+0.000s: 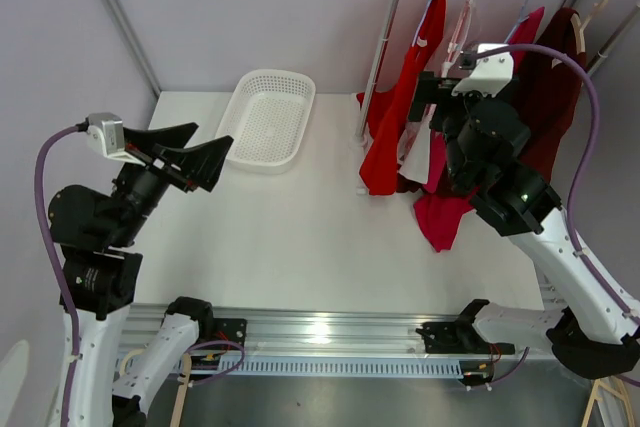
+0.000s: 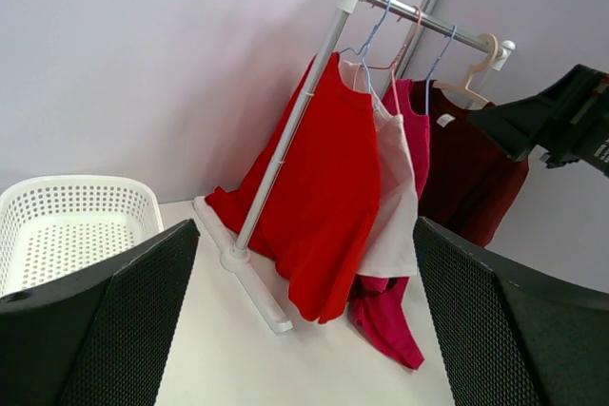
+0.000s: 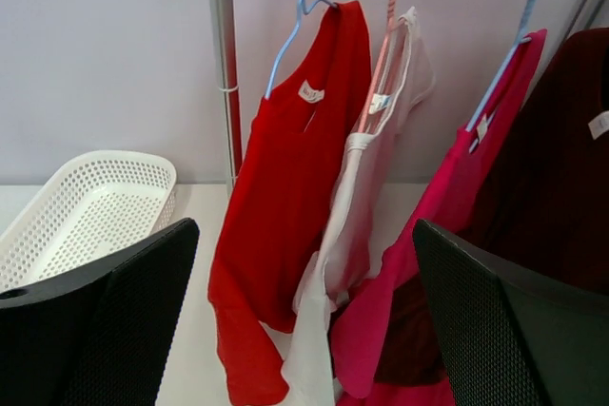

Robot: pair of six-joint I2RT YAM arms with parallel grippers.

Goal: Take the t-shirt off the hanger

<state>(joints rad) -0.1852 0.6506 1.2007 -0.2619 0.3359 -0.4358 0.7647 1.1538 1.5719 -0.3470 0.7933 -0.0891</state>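
Gaping right gripper (image 3: 303, 235), facing red t-shirt (image 3: 290, 168)

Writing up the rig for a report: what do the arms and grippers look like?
The left arm and right arm share white links, black joints and a purple cable to a white wrist camera. Fingers are black, mesh-textured.

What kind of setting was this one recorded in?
Probably a robotics lab cell, not a home: an aluminium mounting rail runs along the near edge of the white table, plain partition walls close it in, and the props are a small garment rack of shirts and a white basket.
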